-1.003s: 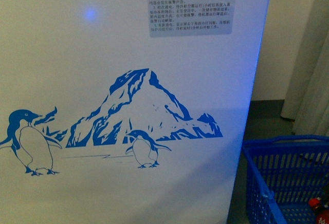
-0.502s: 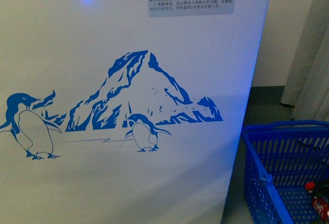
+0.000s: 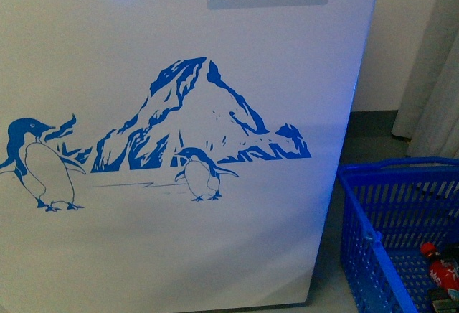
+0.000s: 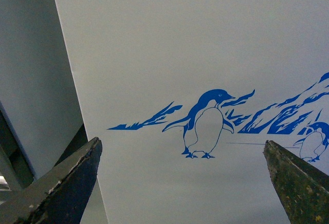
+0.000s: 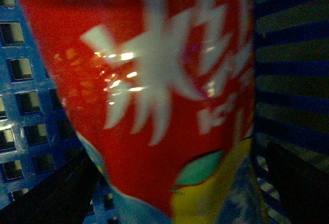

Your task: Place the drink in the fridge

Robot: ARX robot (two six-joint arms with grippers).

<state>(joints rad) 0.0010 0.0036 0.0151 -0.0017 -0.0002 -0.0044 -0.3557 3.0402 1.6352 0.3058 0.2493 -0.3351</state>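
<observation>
My left hand (image 4: 181,147) gapes empty before the fridge (image 3: 179,241). My right hand (image 5: 175,183) straddles the drink (image 5: 154,80) in the blue basket (image 3: 356,227); whether it grips, I cannot tell.

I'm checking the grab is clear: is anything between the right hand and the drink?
Nothing visible does. The drink fills the right wrist view, close in front of the right hand, down in the blue basket.

Left gripper (image 4: 181,143) facing the fridge (image 4: 205,39)
Fingers (image 4: 67,183) spread wide apart, a blue penguin (image 4: 205,126) drawn on the white panel between them
</observation>
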